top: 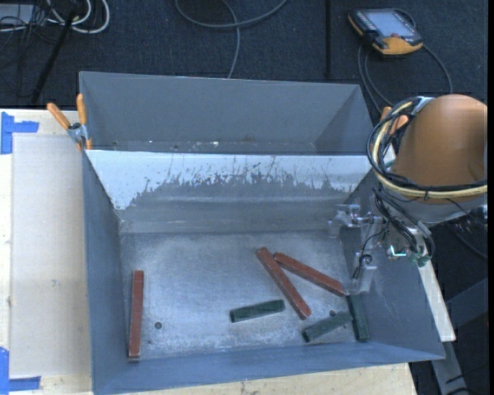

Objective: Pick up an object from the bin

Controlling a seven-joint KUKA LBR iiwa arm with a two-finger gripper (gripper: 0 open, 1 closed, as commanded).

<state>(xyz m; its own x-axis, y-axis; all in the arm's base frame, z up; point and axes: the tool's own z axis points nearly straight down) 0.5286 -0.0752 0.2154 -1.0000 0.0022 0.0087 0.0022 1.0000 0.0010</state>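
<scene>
My gripper [362,271] hangs low at the right side of the bin, close to the right wall. Just below it lies a short dark green stick [358,319], pointing towards the bin's front edge. The right end of a reddish-brown stick [309,274] lies right beside the gripper. A second reddish-brown stick [284,284] slants down to the right, and the two almost meet at their upper left ends. Another dark green stick [327,327] lies left of the first one, near the front. Nothing is seen held.
A third dark green stick [257,311] lies in the middle of the floor. A long reddish-brown stick [136,314] lies upright along the left side. The arm with its orange dome and cables stands over the right rim.
</scene>
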